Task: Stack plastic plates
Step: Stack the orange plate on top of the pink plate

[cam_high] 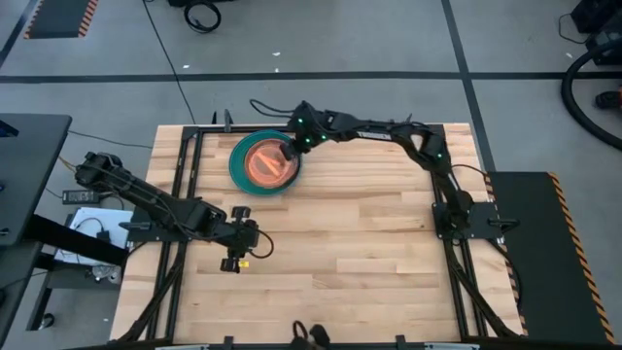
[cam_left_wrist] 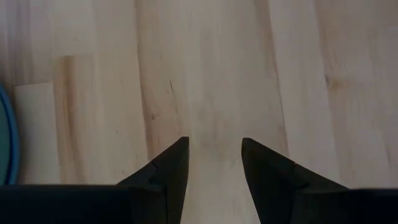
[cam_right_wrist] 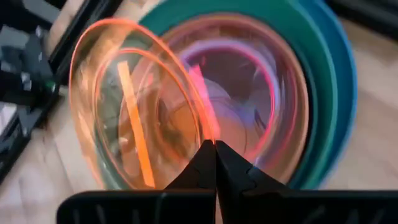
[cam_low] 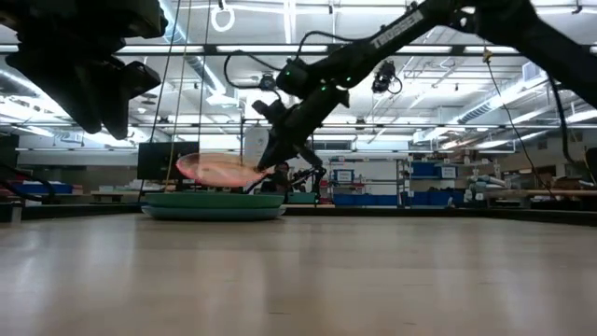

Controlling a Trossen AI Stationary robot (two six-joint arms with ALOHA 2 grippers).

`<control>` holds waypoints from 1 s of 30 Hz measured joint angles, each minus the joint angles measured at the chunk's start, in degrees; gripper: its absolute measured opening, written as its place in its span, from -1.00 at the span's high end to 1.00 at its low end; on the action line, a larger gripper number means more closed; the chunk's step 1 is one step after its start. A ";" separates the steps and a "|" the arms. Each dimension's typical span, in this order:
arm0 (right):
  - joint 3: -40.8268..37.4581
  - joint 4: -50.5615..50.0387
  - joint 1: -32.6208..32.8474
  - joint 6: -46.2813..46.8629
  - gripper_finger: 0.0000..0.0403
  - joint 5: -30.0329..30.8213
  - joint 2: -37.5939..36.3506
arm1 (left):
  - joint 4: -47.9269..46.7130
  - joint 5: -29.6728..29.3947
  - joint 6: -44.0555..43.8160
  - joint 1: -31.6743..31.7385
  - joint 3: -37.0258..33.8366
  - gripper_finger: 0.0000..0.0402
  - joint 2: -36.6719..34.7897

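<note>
Right gripper [cam_right_wrist: 214,149] clamped on the rim of a translucent orange plate [cam_right_wrist: 134,106], held tilted just above the stack of plates [cam_high: 264,163] at the table's [cam_high: 369,262] far edge. Beneath it in the stack: pink plate [cam_right_wrist: 249,81], tan plate [cam_right_wrist: 298,124], teal plate [cam_right_wrist: 320,68], blue plate [cam_right_wrist: 348,68] outermost. Left gripper [cam_left_wrist: 214,162] parted, empty, hovering over bare wood near the left edge, well apart from the stack.
</note>
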 joint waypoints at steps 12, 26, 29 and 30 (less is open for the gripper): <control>6.74 0.31 -4.00 2.19 0.95 -2.48 7.07 | -0.63 0.03 -1.51 0.02 0.00 0.23 0.00; 6.74 -1.47 -4.29 0.30 0.45 -6.73 6.69 | -0.61 0.00 -1.92 0.02 0.00 0.23 0.02; 6.74 -1.57 -4.46 0.65 0.35 -8.05 6.69 | -0.68 0.00 -1.92 0.02 0.00 0.23 0.02; 6.74 -1.73 -4.66 0.98 0.33 -8.75 6.67 | -0.68 -0.02 -1.92 0.02 0.00 0.23 0.02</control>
